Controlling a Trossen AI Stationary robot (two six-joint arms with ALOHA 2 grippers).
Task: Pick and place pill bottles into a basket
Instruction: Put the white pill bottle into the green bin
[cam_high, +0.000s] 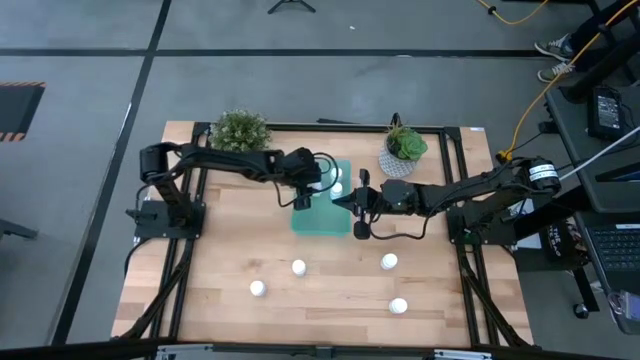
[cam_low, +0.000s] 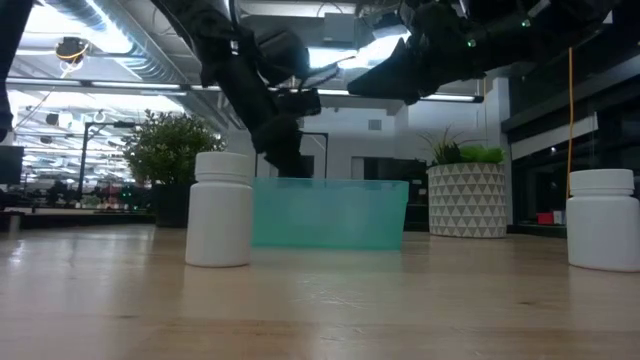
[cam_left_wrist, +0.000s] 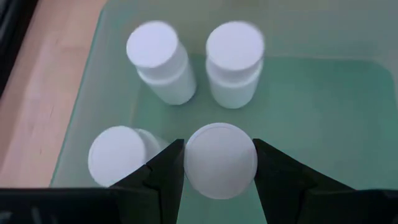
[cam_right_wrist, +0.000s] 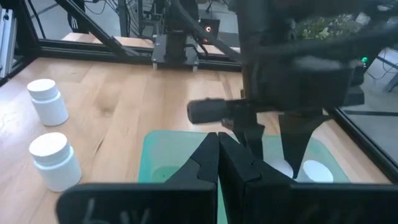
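The teal tray (cam_high: 322, 215) lies at the table's middle, also in the low view (cam_low: 330, 212). My left gripper (cam_left_wrist: 219, 171) is down inside it, shut on a white pill bottle (cam_left_wrist: 219, 158). Three more bottles (cam_left_wrist: 155, 53) (cam_left_wrist: 235, 50) (cam_left_wrist: 118, 155) stand upright on the tray floor. My right gripper (cam_right_wrist: 217, 155) is shut and empty, above the tray's right edge (cam_high: 358, 205). Several bottles stand on the bare table (cam_high: 299, 267) (cam_high: 258, 288) (cam_high: 389, 262) (cam_high: 399, 306). My left gripper pinches the bottle by the sides of its round cap (cam_left_wrist: 186, 163) between its two fingers. The fingers come from above, pointing down. The bottle is upright, inside the tray; whether its base is on the tray floor I cannot tell.
A leafy plant (cam_high: 240, 130) stands at the table's far left, and a white patterned pot with a green plant (cam_high: 402, 152) stands at the far right, close behind my right arm. Two table bottles show near the camera in the low view (cam_low: 222, 208) (cam_low: 603, 218).
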